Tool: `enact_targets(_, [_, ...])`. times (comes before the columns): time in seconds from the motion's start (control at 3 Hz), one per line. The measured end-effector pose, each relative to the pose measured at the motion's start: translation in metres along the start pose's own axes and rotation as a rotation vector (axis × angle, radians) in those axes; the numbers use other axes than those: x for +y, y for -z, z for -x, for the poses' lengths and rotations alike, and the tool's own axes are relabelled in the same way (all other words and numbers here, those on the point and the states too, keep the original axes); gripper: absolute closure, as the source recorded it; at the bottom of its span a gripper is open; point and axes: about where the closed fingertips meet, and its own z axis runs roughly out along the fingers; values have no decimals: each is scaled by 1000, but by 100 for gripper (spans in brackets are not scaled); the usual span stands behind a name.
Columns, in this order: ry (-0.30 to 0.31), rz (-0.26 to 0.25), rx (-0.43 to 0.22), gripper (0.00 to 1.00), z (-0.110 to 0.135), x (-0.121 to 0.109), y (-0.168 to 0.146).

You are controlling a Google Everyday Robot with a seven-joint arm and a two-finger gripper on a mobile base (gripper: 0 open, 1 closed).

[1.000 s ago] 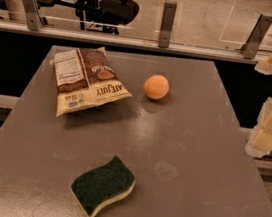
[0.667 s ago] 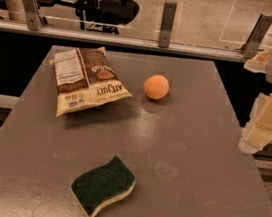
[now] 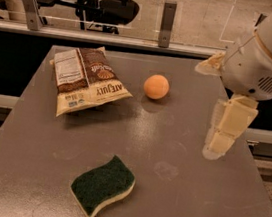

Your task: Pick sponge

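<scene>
The sponge (image 3: 103,186) lies flat on the grey table (image 3: 174,196) near its front edge; it has a dark green scouring top over pale yellow foam and a wavy S shape. My gripper (image 3: 217,148) hangs from the white arm (image 3: 264,58) above the table's right side, well to the right of the sponge and higher than it. It touches nothing and holds nothing.
A brown and cream snack bag (image 3: 85,79) lies at the back left of the table. An orange ball (image 3: 156,86) sits at the back centre. A railing with posts (image 3: 168,17) runs behind the table, with chairs beyond it.
The arm and gripper have moved left from the right edge of view, in over the table's right side. The sponge, bag and ball have not moved.
</scene>
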Motion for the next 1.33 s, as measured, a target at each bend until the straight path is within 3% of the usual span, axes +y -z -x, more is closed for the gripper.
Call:
enact_targets(0.67, [255, 108, -90, 0, 67, 60, -65])
enact_targets(1.0, [349, 171, -91, 0, 86, 82, -101])
enact_targets(1.33, [395, 212, -80, 0, 92, 96, -122])
